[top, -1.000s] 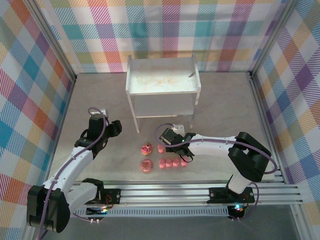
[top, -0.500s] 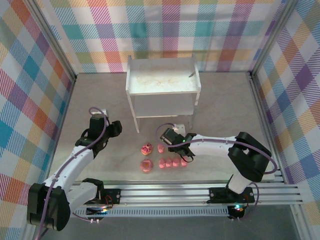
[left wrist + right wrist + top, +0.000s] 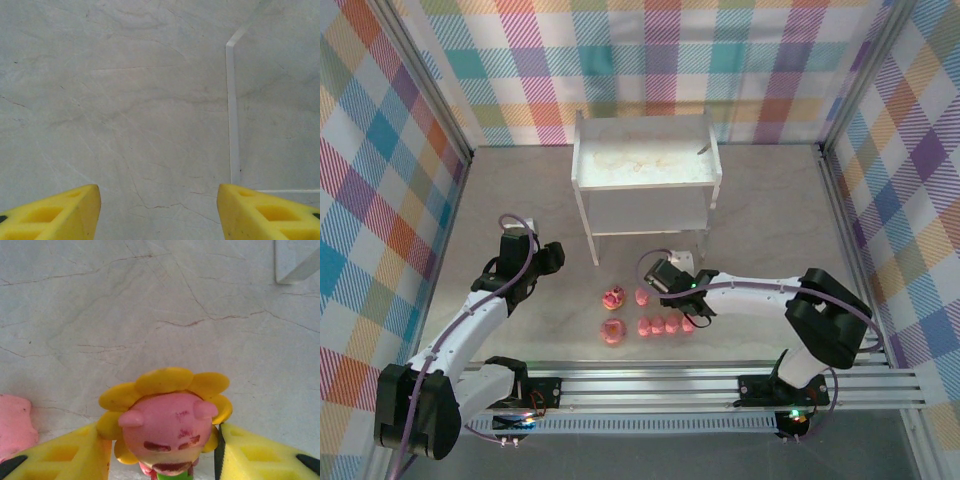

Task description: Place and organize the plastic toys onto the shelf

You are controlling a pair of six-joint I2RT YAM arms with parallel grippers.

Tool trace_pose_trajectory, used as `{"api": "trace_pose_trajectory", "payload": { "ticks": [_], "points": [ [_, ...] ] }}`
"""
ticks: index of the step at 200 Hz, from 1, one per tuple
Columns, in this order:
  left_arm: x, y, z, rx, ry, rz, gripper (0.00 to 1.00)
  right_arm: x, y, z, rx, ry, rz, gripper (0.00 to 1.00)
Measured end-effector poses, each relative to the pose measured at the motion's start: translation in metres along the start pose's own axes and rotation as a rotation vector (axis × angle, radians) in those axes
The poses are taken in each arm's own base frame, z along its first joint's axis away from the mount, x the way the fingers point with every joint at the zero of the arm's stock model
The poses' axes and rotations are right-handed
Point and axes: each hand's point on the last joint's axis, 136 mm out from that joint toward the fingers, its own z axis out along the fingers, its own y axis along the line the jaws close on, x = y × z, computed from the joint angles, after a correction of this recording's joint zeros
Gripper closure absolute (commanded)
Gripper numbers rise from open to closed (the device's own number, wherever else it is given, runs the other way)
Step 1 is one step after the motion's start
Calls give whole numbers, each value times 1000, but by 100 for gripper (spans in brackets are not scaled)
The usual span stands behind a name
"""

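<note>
Yellow foam pads (image 3: 55,455) of your right gripper (image 3: 160,440) press against the petals on both sides of the flower-headed figure (image 3: 167,422), so the jaws are clamped on it. Nearly everything below its chin is cut off by the frame. You cannot tell whether it rests on the table (image 3: 150,315) or hangs clear. Its face is smooth glossy pink with two small ears and dark red scuffs, ringed by rounded yellow petals.

Just left of the left pad, a matte pink toy (image 3: 14,425) is cut by the frame edge, too little showing to name. Further ahead and to the right, a white shelf leg (image 3: 295,262) shows only its foot.

From above, that forearm runs low and leftward from a black elbow. The wrist is bent down over the right end of the row of pink pigs (image 3: 658,326), and the fingers cover what they hold.

Your left gripper (image 3: 157,210) has its pads apart, with only veined grey stone-like surface between them. Ahead and right of it a thin white strip (image 3: 231,115) runs away and bends out of frame. That arm stretches forward, pointing toward the shelf (image 3: 645,165), whose pale top is scuffed and hides most of the lower tier.
</note>
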Motion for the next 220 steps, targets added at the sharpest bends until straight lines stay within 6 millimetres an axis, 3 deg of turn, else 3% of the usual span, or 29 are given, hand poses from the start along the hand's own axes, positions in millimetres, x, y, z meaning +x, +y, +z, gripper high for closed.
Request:
{"api": "trace_pose_trajectory", "payload": {
  "ticks": [119, 130, 142, 153, 220],
  "points": [
    [0, 0, 1, -1, 4, 0, 38, 3, -2, -14, -29, -19, -9, 83],
    [0, 0, 1, -1, 4, 0, 38, 3, -2, -14, -29, -21, -9, 81],
    [0, 0, 1, -1, 4, 0, 38, 2, -1, -13, -30, -22, -9, 70],
    [0, 0, 1, -1, 4, 0, 38, 2, -1, -13, -31, -23, -8, 67],
    [0, 0, 1, -1, 3, 0, 38, 2, 2, -12, -37, -24, -13, 71]
  ]
}}
